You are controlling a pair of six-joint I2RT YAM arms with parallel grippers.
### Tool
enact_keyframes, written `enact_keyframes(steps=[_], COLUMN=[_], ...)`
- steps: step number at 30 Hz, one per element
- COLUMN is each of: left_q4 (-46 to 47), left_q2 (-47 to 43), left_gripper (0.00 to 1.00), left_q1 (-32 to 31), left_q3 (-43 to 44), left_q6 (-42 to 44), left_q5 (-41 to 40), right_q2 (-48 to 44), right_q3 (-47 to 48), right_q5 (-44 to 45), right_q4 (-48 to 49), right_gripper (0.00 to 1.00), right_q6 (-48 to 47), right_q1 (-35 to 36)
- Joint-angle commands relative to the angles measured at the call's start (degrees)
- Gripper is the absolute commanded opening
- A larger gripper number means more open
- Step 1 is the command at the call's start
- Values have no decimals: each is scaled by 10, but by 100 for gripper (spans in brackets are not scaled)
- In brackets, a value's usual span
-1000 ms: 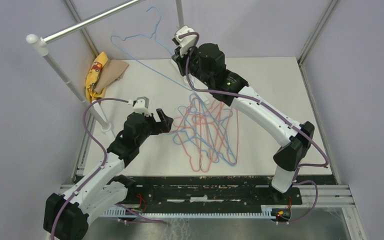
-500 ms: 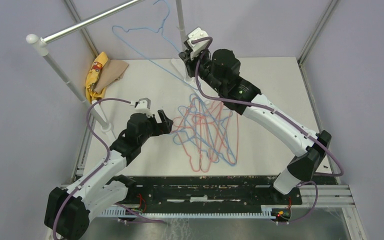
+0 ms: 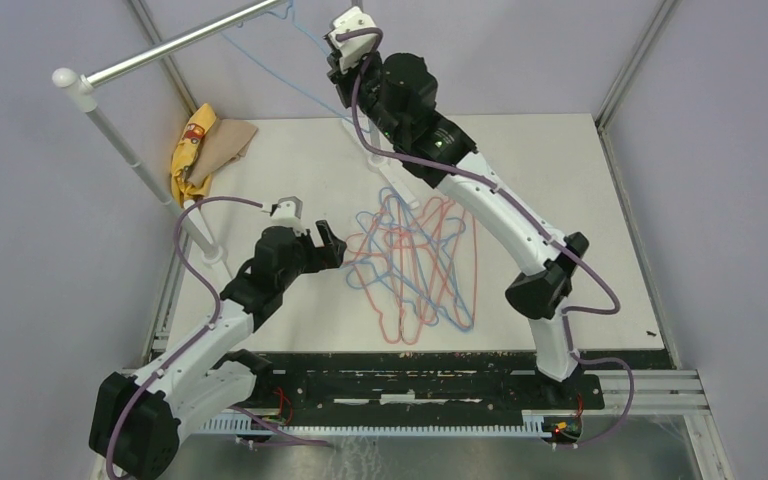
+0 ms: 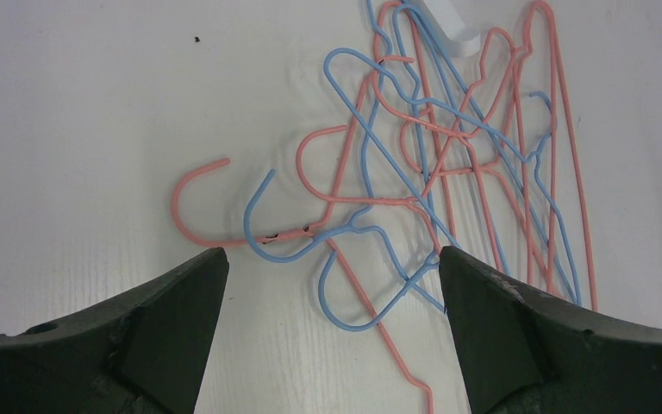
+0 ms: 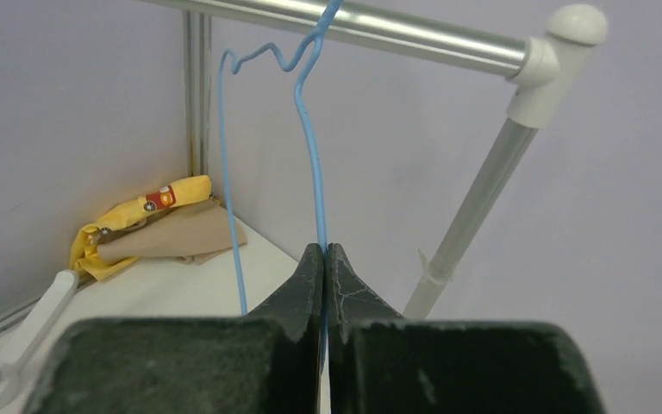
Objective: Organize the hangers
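Up at the silver rail (image 5: 379, 30), the right gripper (image 5: 325, 252) pinches a light-blue wire hanger (image 5: 309, 147), apparently to hook it there; the left gripper (image 4: 332, 259) hovers open above the tangled hanger pile (image 4: 379, 201).

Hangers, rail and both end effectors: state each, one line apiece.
Rail: horizontal on its pole.
Blue hanger: lifted, top at the rail; whether hooked, cannot tell.
Right end effector: shut on blue hanger.
Hanger pile: tangled, flat on table.
Left end effector: open, empty, above the pile.
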Motion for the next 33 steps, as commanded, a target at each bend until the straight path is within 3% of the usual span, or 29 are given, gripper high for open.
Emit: enact_keyframes(steps=[1, 13, 23, 28, 33], left_q4=[23, 18, 22, 23, 20], left_q2=[-20, -21, 0, 8, 11], left_gripper=[99, 99, 99, 99, 99], left_q1=[-2, -3, -3, -2, -2], left_q3=[-6, -9, -4, -1, -2], left_q6=[-32, -27, -23, -21, -21], left_q5=[-11, -18, -20, -21, -31], right_q2=[52, 55, 47, 8, -70], right_q3=[68, -18, -30, -97, -207], right_q5=[33, 128, 126, 110, 108], right_q4=[-17, 44, 47, 76, 125], right_gripper=[1, 1, 2, 65, 98], right_q6=[-19, 14, 59, 52, 51], right_q1=[1, -43, -91, -93, -93])
